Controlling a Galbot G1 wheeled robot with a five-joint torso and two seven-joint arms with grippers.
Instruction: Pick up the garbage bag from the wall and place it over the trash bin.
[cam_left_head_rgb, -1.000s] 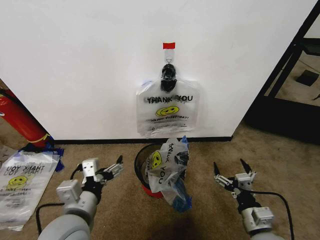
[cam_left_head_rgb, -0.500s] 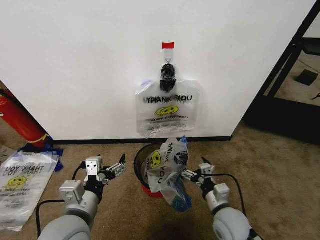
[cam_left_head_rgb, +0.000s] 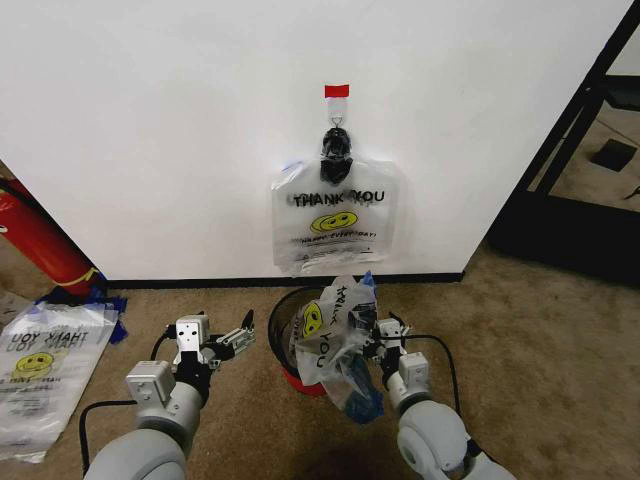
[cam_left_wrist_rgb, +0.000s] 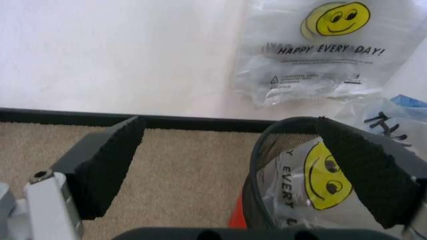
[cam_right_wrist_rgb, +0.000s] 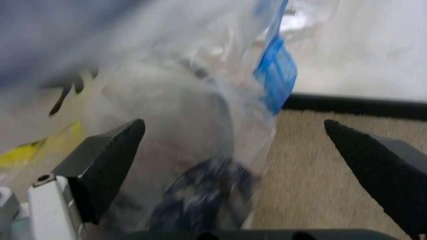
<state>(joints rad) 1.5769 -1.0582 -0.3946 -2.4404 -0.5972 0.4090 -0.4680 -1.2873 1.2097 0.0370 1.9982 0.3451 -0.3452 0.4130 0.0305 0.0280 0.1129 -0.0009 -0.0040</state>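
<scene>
From your head view, the garbage bag (cam_left_head_rgb: 334, 352) sits draped over the trash bin (cam_left_head_rgb: 283, 318), crumpled, its long axis running roughly top to bottom: the handles point up toward the wall (cam_left_head_rgb: 180, 130) and the bluish lower end spills down over the bin's front onto the carpet (cam_left_head_rgb: 540, 330). Your right gripper (cam_left_head_rgb: 377, 329) is pressed up against the bag's right side, its jaws spread with plastic between them. Your left gripper (cam_left_head_rgb: 231, 335) hangs just left of the bin, jaws apart and holding nothing, not touching the rim. Above the bin, a second bag (cam_left_head_rgb: 335, 226) of the same print hangs flat from the black clip (cam_left_head_rgb: 337, 146) under the red tape strip (cam_left_head_rgb: 338, 91). More bags (cam_left_head_rgb: 45, 370) lie on the floor well off to your left, near a red cylinder (cam_left_head_rgb: 40, 245).

In your left wrist view, the pads (cam_left_wrist_rgb: 107, 162) stand wide apart. The bin's rim (cam_left_wrist_rgb: 257, 150) lies just inside the far pad, with the bag's yellow smiley (cam_left_wrist_rgb: 327, 175) showing within the bin. Bare carpet fills the gap nearer the other pad, and the hanging bag (cam_left_wrist_rgb: 320, 45) is beyond the tips.

In your right wrist view, the pads (cam_right_wrist_rgb: 107, 160) are also wide apart. The bag's clear plastic (cam_right_wrist_rgb: 200, 115) bulges in between them, closer to one pad, with a blue edge (cam_right_wrist_rgb: 275, 70) pointing away from the jaws toward the black baseboard (cam_right_wrist_rgb: 353, 106).
</scene>
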